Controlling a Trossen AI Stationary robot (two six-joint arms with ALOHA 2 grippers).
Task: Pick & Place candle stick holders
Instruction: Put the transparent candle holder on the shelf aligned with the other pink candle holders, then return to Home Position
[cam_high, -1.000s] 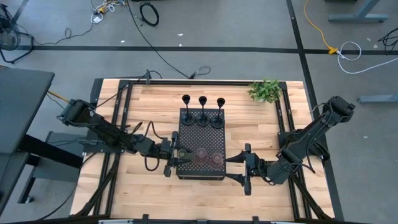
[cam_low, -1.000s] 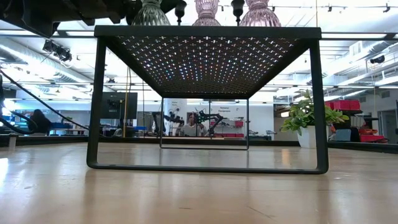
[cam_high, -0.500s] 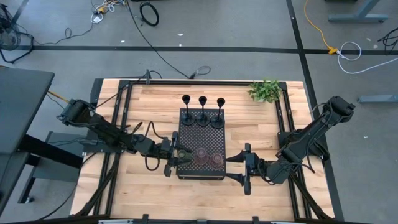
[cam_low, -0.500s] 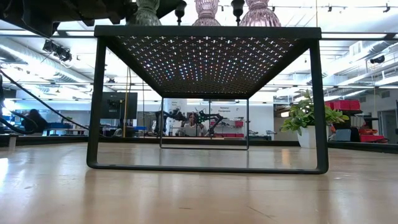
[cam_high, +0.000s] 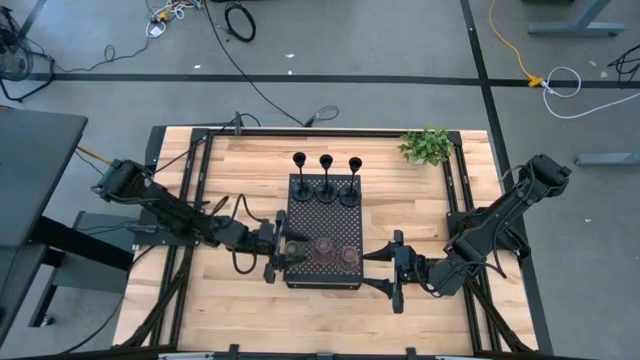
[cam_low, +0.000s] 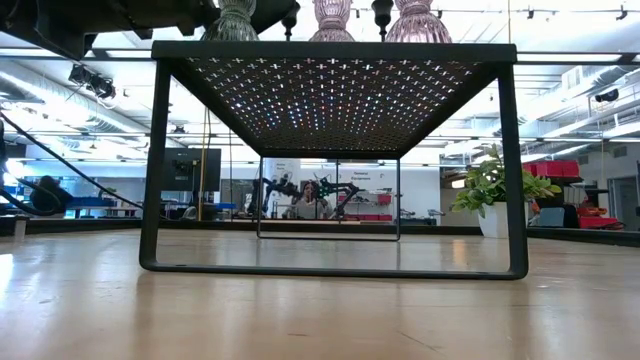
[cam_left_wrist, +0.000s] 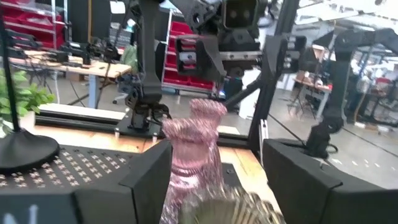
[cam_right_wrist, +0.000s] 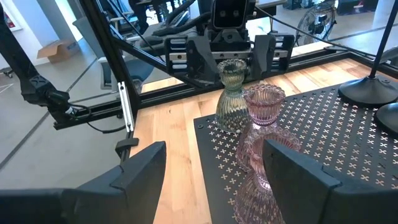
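An olive-green candle stick holder (cam_high: 294, 247) stands upright on its base on the near left corner of the black perforated tray (cam_high: 325, 215). My left gripper (cam_high: 288, 253) is open, level with the holder, one finger on either side of it and a gap at each, as the right wrist view shows (cam_right_wrist: 232, 93). Two pinkish glass holders (cam_high: 322, 250) (cam_high: 348, 257) stand beside it along the tray's near edge. Three slim black holders (cam_high: 325, 185) stand in a row at the tray's far edge. My right gripper (cam_high: 393, 270) waits open just off the tray's right side.
The tray is raised on a thin black frame (cam_low: 155, 160) with open space beneath it. A small leafy plant (cam_high: 427, 146) sits at the table's far right corner. Bare wood lies left, right and near of the tray. Black rails run along the table's edges.
My left gripper has opened: its fingers have drawn apart from the olive-green holder and let it go. The holder stands upright on the tray slightly left of where it was. Neither arm has shifted its place.
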